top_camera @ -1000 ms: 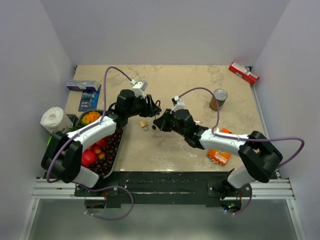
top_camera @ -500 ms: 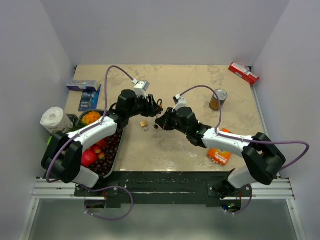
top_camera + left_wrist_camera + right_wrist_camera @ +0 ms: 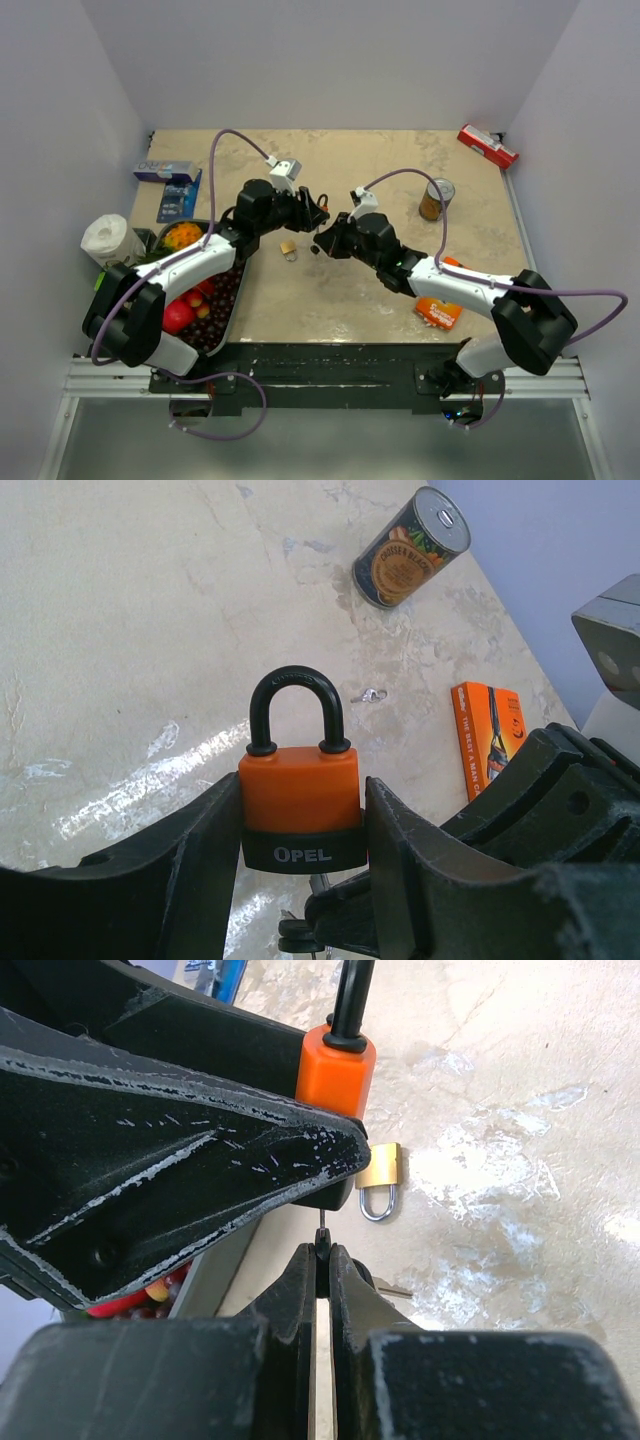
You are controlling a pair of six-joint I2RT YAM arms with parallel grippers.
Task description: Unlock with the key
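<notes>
Left wrist camera shows the left gripper [image 3: 300, 830] squeezing the orange padlock [image 3: 300, 792] by its 2 sides, black loop pointing up. Just under it, the right gripper [image 3: 322, 1260] has its 2 fingers pinched tight on the key [image 3: 322, 1240] (only a thin bit shows). The key's tip points up at the padlock's bottom, very close; whether they touch is hard to tell. A small gold padlock [image 3: 379, 1174] lies on the table [image 3: 520, 1110] nearby.

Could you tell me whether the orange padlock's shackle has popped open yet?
No, both legs of the black shackle sit inside the orange padlock body.
</notes>
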